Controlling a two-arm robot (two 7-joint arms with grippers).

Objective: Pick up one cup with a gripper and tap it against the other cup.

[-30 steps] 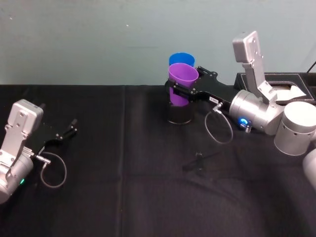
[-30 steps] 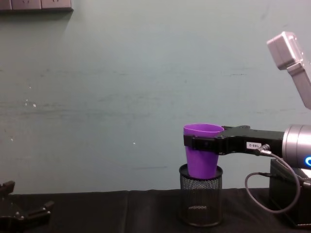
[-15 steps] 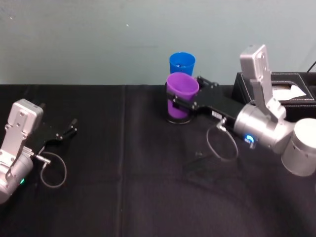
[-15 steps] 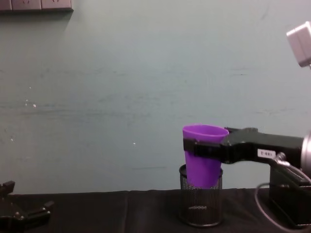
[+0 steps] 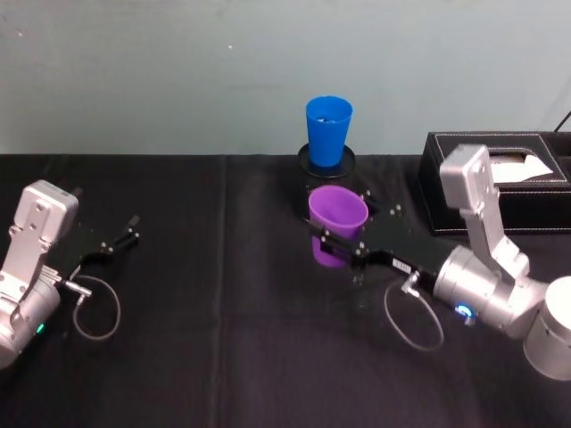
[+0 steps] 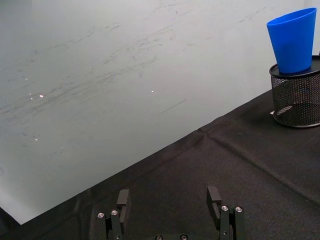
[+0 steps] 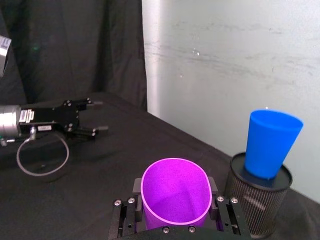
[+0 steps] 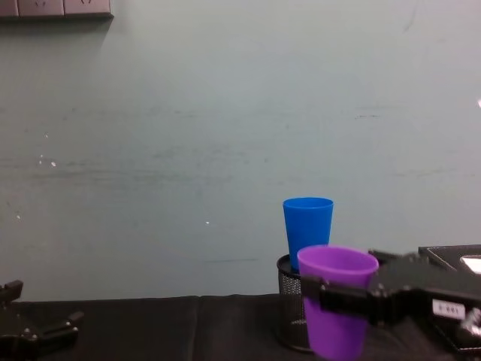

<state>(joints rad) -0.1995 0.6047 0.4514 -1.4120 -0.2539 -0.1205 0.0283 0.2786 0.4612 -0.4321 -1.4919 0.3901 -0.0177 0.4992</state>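
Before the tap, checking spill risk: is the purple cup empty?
Empty: the right wrist view looks straight into the purple cup, held by the right gripper, and shows bare purple inside.

Right tool [image 8: 319, 289] label [image 8: 446, 307]: small white tag, digits too blurred to read.
Other text: none legible.

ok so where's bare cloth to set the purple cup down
Bare black cloth lies between the left pincer and the right pincer holding the purple cup. Crowded at the back right: blue cup on upturned mesh holder, black box.
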